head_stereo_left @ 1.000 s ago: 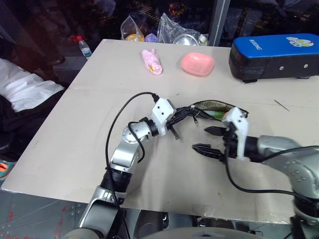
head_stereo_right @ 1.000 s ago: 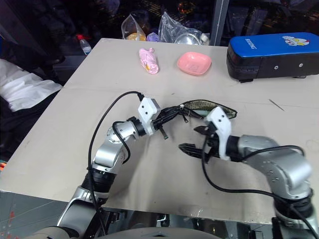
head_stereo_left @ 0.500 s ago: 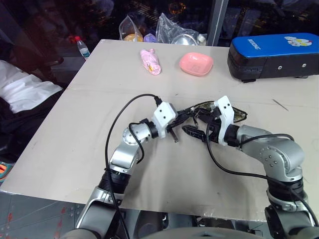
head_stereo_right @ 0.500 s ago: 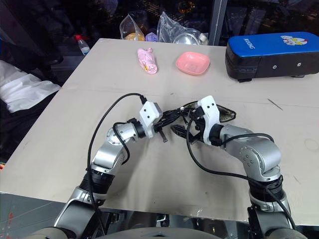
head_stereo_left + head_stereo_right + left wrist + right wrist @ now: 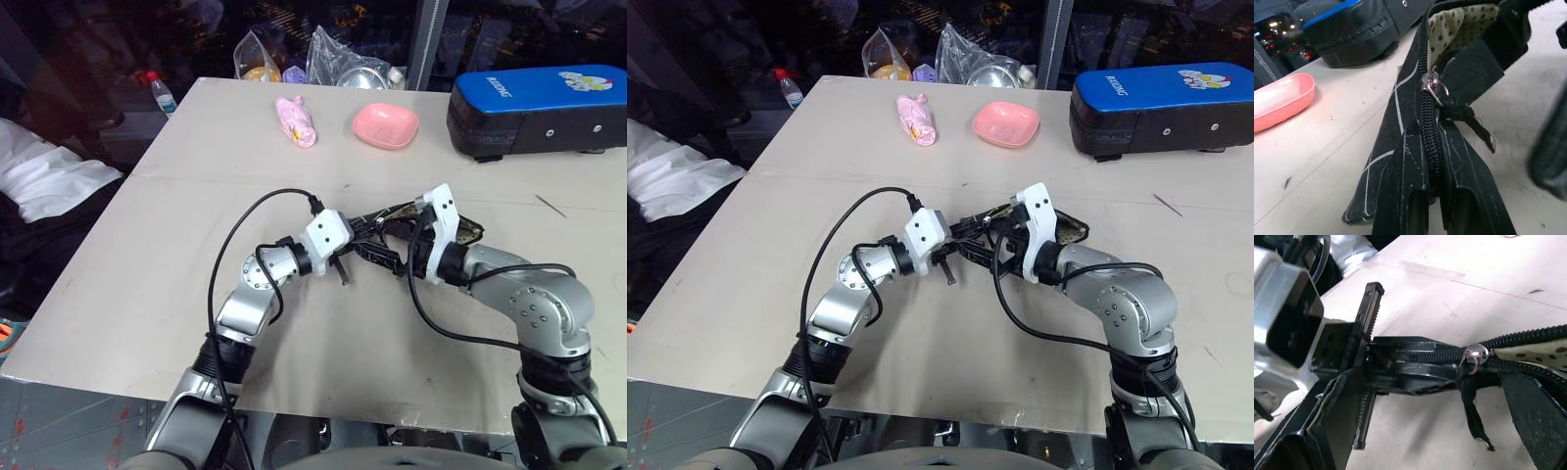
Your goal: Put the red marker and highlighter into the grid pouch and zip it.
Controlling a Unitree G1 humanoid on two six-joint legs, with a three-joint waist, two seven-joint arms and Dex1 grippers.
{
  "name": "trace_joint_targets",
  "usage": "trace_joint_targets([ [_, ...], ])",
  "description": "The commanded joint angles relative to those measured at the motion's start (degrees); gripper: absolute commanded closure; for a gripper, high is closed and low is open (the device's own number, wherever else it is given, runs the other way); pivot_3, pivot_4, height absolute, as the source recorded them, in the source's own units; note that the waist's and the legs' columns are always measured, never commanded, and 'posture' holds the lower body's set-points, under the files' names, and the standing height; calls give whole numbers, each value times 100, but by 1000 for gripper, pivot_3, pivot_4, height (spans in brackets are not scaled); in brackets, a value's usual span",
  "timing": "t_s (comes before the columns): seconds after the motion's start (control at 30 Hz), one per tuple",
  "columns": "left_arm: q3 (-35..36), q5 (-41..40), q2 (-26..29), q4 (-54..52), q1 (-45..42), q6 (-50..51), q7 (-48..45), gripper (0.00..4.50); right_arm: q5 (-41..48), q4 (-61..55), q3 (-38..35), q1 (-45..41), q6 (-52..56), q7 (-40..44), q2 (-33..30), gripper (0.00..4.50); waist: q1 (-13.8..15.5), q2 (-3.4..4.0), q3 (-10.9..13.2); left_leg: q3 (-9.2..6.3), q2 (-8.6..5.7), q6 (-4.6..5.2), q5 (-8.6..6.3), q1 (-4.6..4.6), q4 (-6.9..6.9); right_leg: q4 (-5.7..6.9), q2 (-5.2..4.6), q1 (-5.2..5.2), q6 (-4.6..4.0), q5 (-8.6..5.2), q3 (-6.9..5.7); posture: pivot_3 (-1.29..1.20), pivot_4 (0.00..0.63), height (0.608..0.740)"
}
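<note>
The grid pouch (image 5: pixel 1400 112), black with white lines, lies mid-table. My left gripper (image 5: pixel 1431 193) is shut on its closed end, clamped over the zipper teeth. The silver zipper slider (image 5: pixel 1472 354) sits a short way along, with a black pull cord (image 5: pixel 1474 416) hanging from it. Past the slider the pouch gapes and shows dotted lining (image 5: pixel 1459 24). My right gripper (image 5: pixel 387 245) faces the left one, open, its fingers (image 5: pixel 1533 416) on either side of the zipper near the slider. The red marker and the highlighter are hidden.
A blue-and-black case (image 5: pixel 534 98) stands at the back right. A pink dish (image 5: pixel 387 125) and a pink crumpled thing (image 5: pixel 298 120) lie behind the pouch. Plastic bags (image 5: pixel 343 64) and a bottle (image 5: pixel 165 93) sit at the far edge.
My right gripper has swung in from the front right to the pouch and now straddles its zipper, still open. The left gripper has kept its grip and place.
</note>
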Motion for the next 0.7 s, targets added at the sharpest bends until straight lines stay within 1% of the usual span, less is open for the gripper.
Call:
trace_joint_targets([
  [0.03,-33,41,40,-5,44,-89,-20,4500,100,-129,-111,-110,-101,-58,7,580,-1,0,0,0,0,0,0,0,0,0,0,0,0,0,0,0,150,725],
  [0.1,-38,47,38,-13,49,-91,-9,4500,108,-139,-103,-95,-112,-92,6,1060,-1,0,0,0,0,0,0,0,0,0,-1,0,0,0,0,0,150,725],
  [0.13,-37,47,41,-16,51,-92,-5,4500,103,-140,-97,-89,-119,-104,3,1639,-1,0,0,0,0,0,0,0,0,0,-1,0,0,0,0,0,150,725],
  [0.17,-37,47,42,-18,52,-92,-2,4500,102,-139,-96,-86,-120,-111,-2,1882,-2,0,0,0,0,0,0,0,0,0,-1,0,0,0,0,0,150,725],
  [0.2,-33,46,44,-18,53,-92,2,4500,98,-136,-89,-80,-123,-114,-12,2237,-2,0,0,0,0,0,0,0,-1,0,0,0,0,0,0,0,150,725],
  [0.27,-26,43,48,-18,57,-94,7,4500,92,-135,-73,-67,-126,-118,-38,3260,-2,0,0,0,0,1,0,0,-1,0,-1,0,0,0,0,0,150,725],
  [0.3,-23,43,48,-18,57,-93,12,4500,92,-135,-70,-62,-123,-119,-51,3630,-2,0,0,0,0,1,0,0,-1,0,-1,0,0,0,0,0,150,725],
  [0.33,-20,43,47,-18,57,-92,17,4500,95,-137,-70,-58,-120,-121,-58,4179,-2,0,0,0,0,1,-1,0,-1,0,-1,0,0,0,0,0,150,725],
  [0.37,-18,43,46,-18,57,-92,22,4500,99,-137,-72,-56,-120,-122,-62,4439,-1,0,0,0,0,2,-1,0,-1,0,-1,0,0,0,0,0,150,725],
  [0.57,3,31,39,-1,61,-98,56,4500,104,-140,-98,-13,-118,-139,-106,4439,-1,0,0,0,0,5,-3,-1,-2,-1,-1,-1,0,0,0,0,150,725],
  [0.7,55,41,42,27,65,-124,127,4500,16,-201,-42,50,-123,-107,-311,4439,0,0,0,0,0,7,-4,-1,-2,-1,-2,-1,0,0,-1,0,150,725],
])
